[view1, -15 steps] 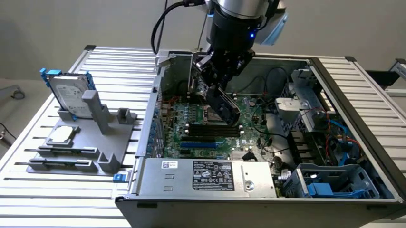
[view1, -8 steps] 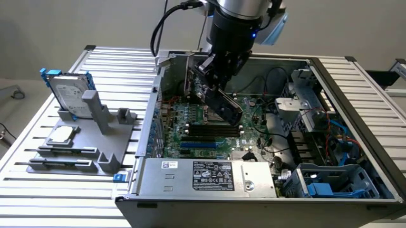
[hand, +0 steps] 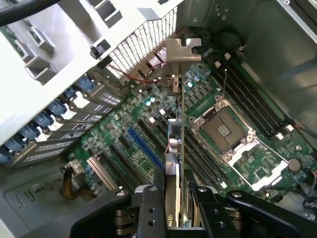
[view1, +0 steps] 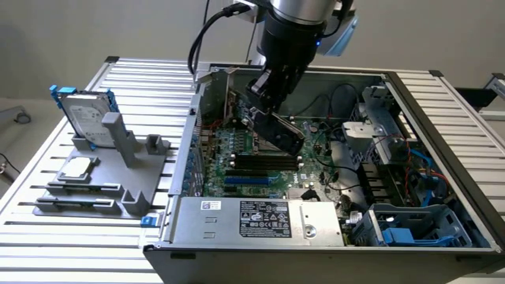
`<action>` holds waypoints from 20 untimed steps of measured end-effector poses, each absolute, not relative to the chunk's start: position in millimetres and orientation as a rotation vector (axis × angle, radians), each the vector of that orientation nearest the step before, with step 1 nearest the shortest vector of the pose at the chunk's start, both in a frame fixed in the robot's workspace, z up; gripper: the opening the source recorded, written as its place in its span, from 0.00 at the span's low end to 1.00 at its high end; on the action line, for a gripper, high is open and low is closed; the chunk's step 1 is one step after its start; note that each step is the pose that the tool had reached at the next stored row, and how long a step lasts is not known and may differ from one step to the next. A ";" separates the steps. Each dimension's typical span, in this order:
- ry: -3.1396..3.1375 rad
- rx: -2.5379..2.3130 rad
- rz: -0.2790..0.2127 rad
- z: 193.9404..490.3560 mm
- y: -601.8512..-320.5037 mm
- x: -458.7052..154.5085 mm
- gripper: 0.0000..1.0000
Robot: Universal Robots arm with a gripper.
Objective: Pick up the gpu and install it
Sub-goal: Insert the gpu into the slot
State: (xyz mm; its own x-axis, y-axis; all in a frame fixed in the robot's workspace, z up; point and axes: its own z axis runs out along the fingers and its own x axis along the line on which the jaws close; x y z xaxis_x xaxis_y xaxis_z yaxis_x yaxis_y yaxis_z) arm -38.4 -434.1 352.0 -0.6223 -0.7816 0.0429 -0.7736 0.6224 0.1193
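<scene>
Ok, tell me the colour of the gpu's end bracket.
Silver: the end bracket of the gpu shows best in the wrist view.

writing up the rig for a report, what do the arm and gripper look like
The arm is a thick round tube, silver-grey at the top and black lower down, with a small blue light on its side. A black cable loops beside it on the exterior view's left. The gripper is matte black, with blocky angular fingers fastened by small silver screws.
</scene>
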 end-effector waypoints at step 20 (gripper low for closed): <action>-2.456 1.790 -0.119 347.8 -434.1 -38.4 0.27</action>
